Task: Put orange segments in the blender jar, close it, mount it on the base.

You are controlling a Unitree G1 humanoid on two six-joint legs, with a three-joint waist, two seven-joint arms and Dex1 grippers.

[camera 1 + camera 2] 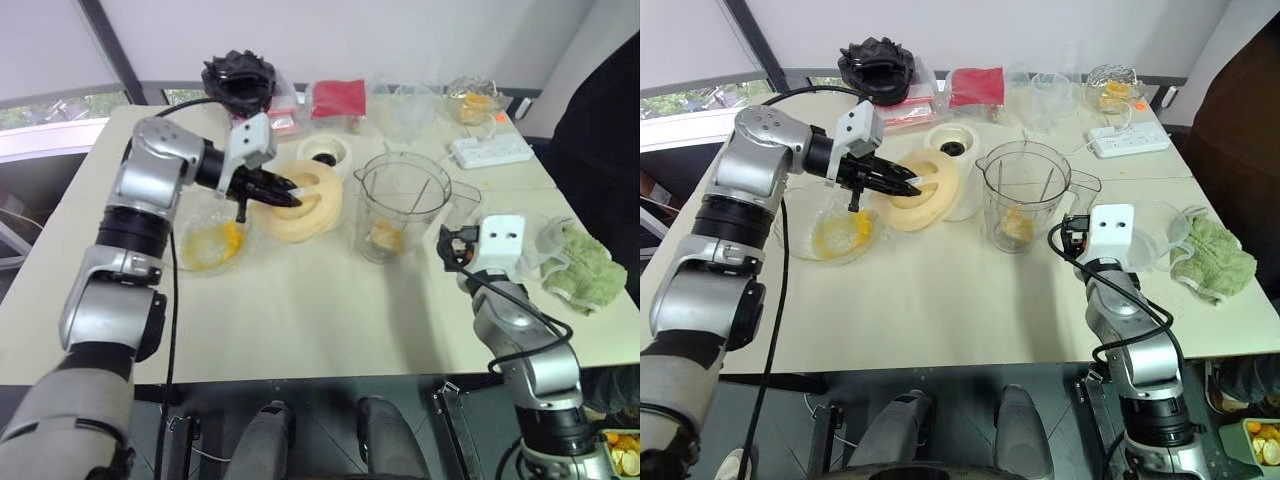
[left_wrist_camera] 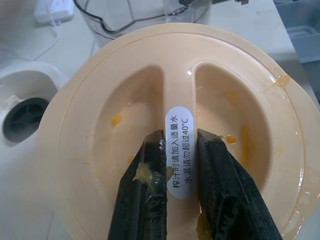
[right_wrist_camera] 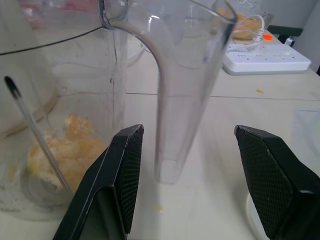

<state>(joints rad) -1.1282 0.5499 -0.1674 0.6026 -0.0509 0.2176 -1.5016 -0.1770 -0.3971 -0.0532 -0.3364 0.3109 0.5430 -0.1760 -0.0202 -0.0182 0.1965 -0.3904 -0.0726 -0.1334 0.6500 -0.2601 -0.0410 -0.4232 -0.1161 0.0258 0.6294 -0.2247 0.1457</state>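
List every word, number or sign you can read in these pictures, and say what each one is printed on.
"榨汁时请加入适量水 / 水温请勿超过40°C": two columns on the white oval sticker on the centre ridge of the cream lid, which is gripped by the fingers of the left gripper.
Nothing else can be read: the red packet and the power strip show no legible print.
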